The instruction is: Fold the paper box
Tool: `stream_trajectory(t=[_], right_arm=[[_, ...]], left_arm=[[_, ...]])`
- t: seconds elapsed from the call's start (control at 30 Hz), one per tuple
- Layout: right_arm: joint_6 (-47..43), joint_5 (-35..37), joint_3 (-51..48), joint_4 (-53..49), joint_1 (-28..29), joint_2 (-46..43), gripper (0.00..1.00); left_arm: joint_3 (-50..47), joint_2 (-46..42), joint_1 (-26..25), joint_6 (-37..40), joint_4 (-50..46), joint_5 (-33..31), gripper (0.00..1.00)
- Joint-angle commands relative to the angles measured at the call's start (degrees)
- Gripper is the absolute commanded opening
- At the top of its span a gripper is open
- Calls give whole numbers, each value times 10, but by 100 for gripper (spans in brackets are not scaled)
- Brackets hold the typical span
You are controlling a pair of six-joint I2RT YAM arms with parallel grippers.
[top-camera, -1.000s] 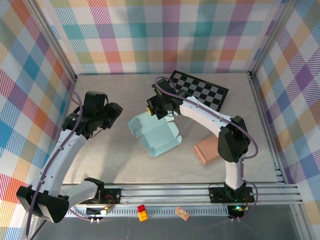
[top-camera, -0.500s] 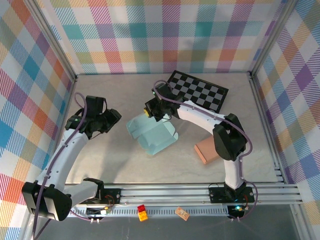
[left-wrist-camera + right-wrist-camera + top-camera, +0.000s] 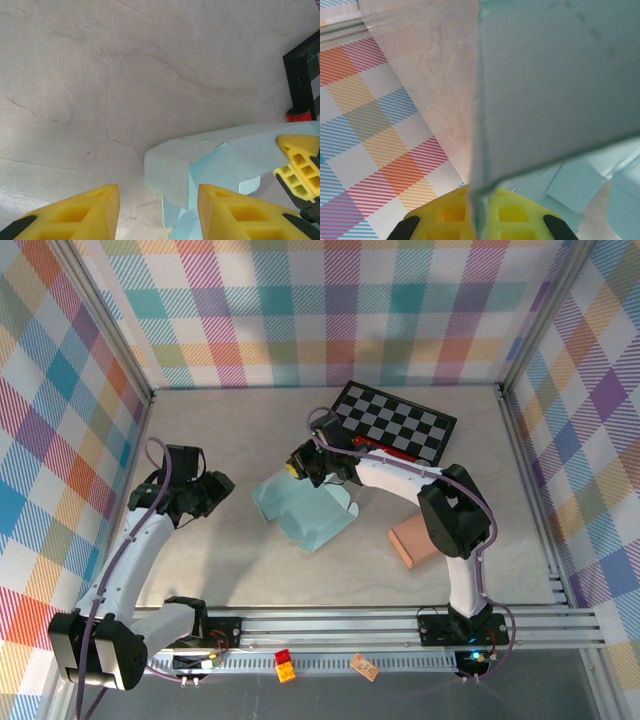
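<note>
The right hand pinches one flap of the paper box; the left hand, half-open and empty, should brace the near corner first.

Pale blue paper box mid-table, partly folded; right gripper closed on its far edge; left gripper just left of box, not touching; checkerboard behind; brown block to the right.

light: bright, even, coming from overhead | shadows: soft and faint under the paper box and arms on the counter | top view: sharp, walls bowing at the edges | wrist views: counter veins crisp, left end effector and right end effector blurred up close
</note>
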Motion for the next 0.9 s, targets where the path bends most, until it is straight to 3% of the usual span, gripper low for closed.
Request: stream_trajectory(t=[0.0,0.87], right_arm=[[-20,-16,-19,49,-3,4,0],[-63,-93,-141,303,-24,-37,0]], left_arm=[[-17,-8,6,17,20,10,44],[-111,-17,7,61,135,-9,33]])
